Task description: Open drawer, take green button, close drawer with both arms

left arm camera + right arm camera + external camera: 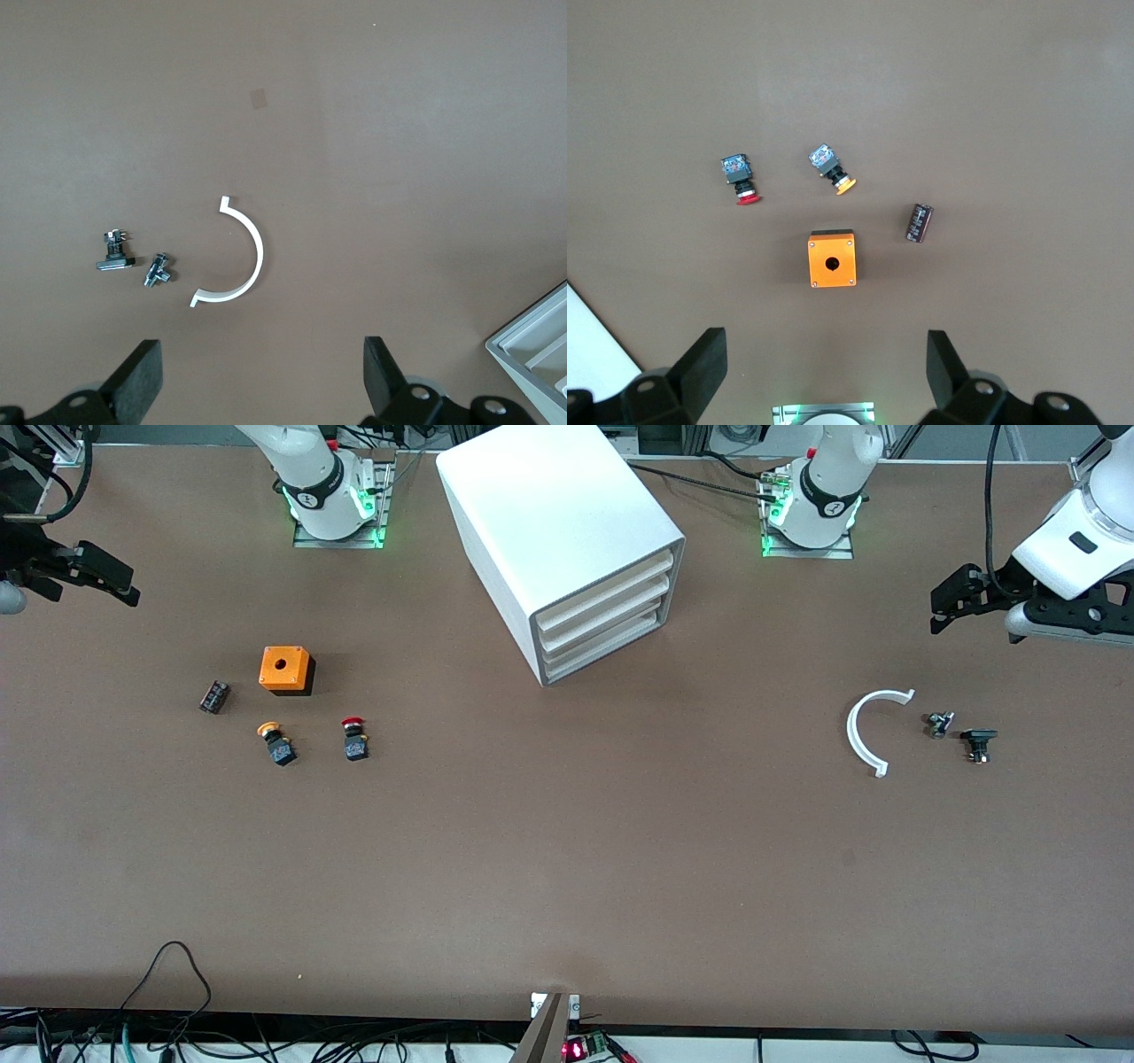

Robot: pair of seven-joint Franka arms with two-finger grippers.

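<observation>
While both arms wait up at their own ends, the front view shows a plain brown matte surface [567, 868] with the white cabinet [558, 522] near the bases, midway between them. All three of its drawers are shut; the lowest drawer [602, 646] sits flush. No green button visible in any view, so I can't tell where it is.

Left gripper [952, 602] hangs over the surface at the left arm's end, right gripper [97, 574] over the right arm's end. Both bases show green lights. Cables run along the surface's edge nearest the front camera and around the bases.

Toward the right arm's end: orange box [285, 669] with a round hole on top, small dark part [213, 696] beside it, orange-capped button [277, 742] and red-capped button [354, 739] nearer the camera, all lying apart.

Toward the left arm's end: white half-ring [870, 731], then two small black-and-metal parts [940, 724] [978, 744] just beside each other.

Left wrist view: fingers [142, 376] spread wide, nothing between. Half-ring [241, 257], both small parts [158, 270] [113, 251], and a corner of the cabinet [532, 345] on bare brown.

Right wrist view: fingers [704, 363] spread wide, empty. Orange box [832, 259], red-capped button [740, 180], orange-capped button [832, 168], dark part [920, 221] on the same brown.
</observation>
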